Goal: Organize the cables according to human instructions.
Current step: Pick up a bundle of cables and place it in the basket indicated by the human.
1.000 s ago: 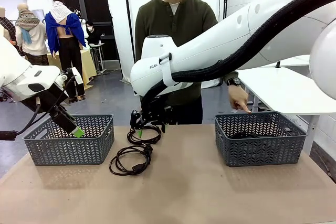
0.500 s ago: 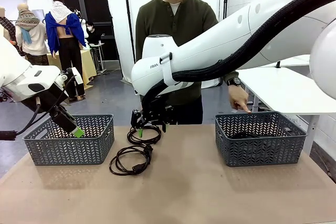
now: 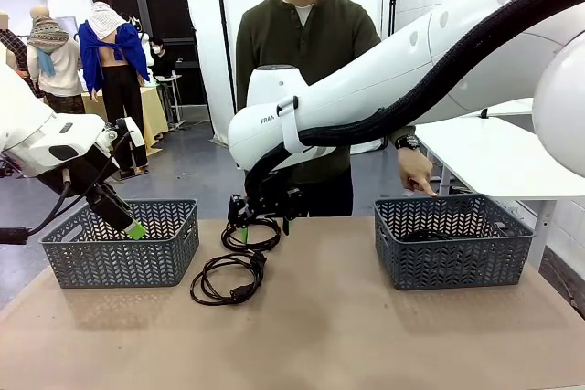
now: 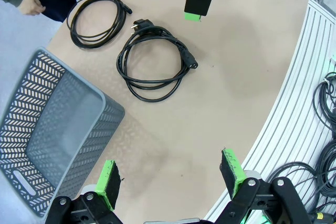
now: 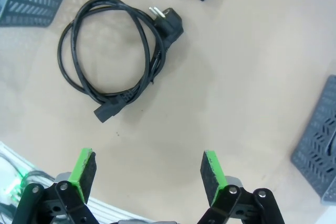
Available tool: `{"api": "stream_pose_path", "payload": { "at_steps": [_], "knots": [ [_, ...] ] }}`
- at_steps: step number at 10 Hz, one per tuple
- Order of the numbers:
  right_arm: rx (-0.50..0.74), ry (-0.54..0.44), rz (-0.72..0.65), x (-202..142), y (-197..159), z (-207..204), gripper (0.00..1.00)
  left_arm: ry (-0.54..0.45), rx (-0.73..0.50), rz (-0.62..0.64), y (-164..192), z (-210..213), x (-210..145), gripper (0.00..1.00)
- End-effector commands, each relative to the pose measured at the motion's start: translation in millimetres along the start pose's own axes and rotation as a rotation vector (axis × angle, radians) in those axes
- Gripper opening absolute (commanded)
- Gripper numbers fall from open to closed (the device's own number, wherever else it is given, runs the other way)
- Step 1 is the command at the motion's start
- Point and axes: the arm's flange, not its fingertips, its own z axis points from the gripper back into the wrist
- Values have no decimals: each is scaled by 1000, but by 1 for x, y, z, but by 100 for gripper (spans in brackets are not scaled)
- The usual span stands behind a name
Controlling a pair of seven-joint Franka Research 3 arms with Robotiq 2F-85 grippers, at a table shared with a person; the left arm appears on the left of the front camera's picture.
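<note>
Over the table (image 5: 210, 77) beside the cables (image 5: 170, 22), the right tool (image 5: 149, 163) hangs pointing down, jaws released, empty.

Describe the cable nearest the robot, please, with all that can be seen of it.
The near cable is a thin black cord, wound in a loose coil of a few turns. It lies flat on the table, between the left basket and the right basket, closer to the left. One end has a round plug with two metal pins, the other a blocky connector. It touches the table alone, apart from the other cable.
</note>
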Motion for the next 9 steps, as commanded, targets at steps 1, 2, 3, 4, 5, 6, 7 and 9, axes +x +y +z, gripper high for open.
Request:
{"api": "stream_pose_path", "payload": {
  "at_steps": [1,2,3,4,5,6,7,9],
  "knots": [
    [-80,9,-97,1,9,-14,100,-7,8,-1,2,-1,-1,100],
    [-75,30,-127,2,11,-20,100,-7,8,-1,2,-1,-1,100],
    [-84,33,-151,3,14,-26,100,-7,8,-1,2,-1,-1,100],
    [-70,42,-173,5,15,-33,100,-7,8,-1,2,-1,-1,100],
    [-87,33,-202,5,16,-41,100,-7,8,-1,2,-1,-1,100],
    [-78,34,-226,6,16,-47,100,-7,8,-1,2,-1,-1,100],
    [-87,15,-251,7,15,-52,100,-7,8,-1,2,-1,-1,100],
    [-105,12,-291,8,14,-65,100,-7,8,-1,2,-1,-1,100]
  ]
}}
